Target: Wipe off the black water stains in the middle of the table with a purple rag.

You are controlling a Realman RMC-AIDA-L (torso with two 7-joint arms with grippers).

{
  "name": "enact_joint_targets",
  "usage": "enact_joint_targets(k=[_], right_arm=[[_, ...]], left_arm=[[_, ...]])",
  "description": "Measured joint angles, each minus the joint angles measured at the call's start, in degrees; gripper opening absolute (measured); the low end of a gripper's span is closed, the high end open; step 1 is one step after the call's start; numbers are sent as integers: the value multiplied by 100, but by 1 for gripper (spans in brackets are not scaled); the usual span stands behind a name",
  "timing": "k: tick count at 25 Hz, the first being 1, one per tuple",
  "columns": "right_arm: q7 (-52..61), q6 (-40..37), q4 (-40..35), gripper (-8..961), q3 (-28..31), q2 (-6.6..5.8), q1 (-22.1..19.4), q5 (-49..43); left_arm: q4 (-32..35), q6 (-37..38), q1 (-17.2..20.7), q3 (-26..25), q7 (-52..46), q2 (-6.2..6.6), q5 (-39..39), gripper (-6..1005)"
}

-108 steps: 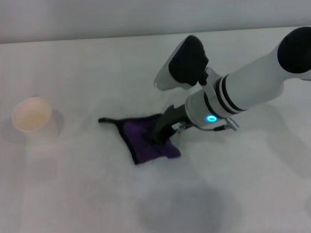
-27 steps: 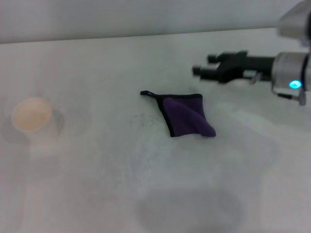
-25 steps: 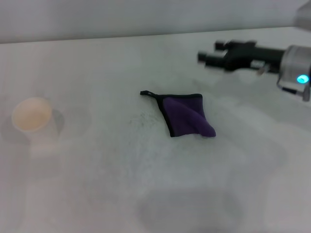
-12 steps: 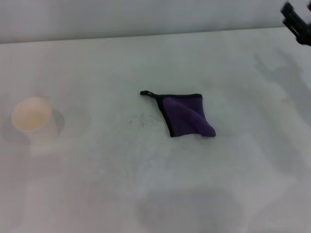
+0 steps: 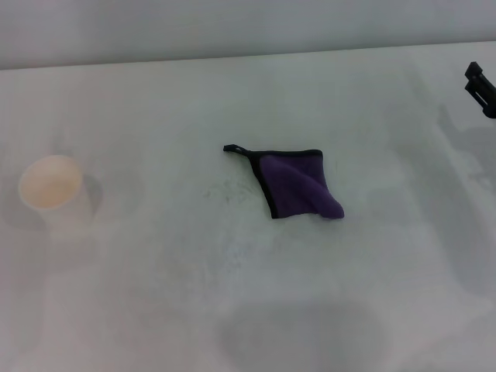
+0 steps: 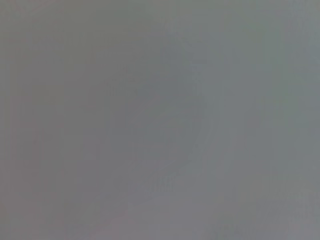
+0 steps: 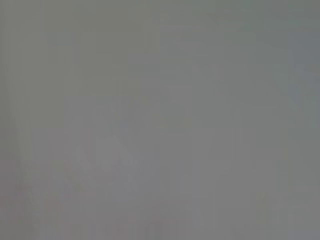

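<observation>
The purple rag point(image 5: 297, 184) lies alone near the middle of the white table point(image 5: 232, 294), one corner folded over and its black loop pointing left. No dark blob of the black water stains shows; only faint grey speckles point(image 5: 223, 191) mark the table just left of the rag. My right gripper point(image 5: 482, 87) shows only as a black tip at the far right edge of the head view, well away from the rag and holding nothing that I can see. My left gripper is out of view. Both wrist views show only flat grey.
A pale paper cup point(image 5: 50, 183) stands upright at the left side of the table. The table's far edge point(image 5: 232, 58) runs along the top of the head view.
The right arm let go of the rag and pulled back to the right, nearly leaving the head view. The rag now lies further right and back than when it was pressed down.
</observation>
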Motion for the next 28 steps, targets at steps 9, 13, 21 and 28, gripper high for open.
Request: enact_joint_targets(k=[9, 13, 21, 28], right_arm=[[-7, -72, -104, 816, 4, 9, 21, 6], [-1, -21, -98, 816, 18, 8, 10, 9], [-11, -46, -106, 816, -22, 1, 5, 11], [-5, -10, -144, 816, -65, 5, -11, -40]], left_arm=[[33, 13, -59, 2, -1, 9, -274, 876], [36, 16, -44, 39, -13, 19, -270, 876], [39, -32, 191, 53, -26, -10, -227, 876], [-272, 1, 115, 54, -106, -51, -214, 876]])
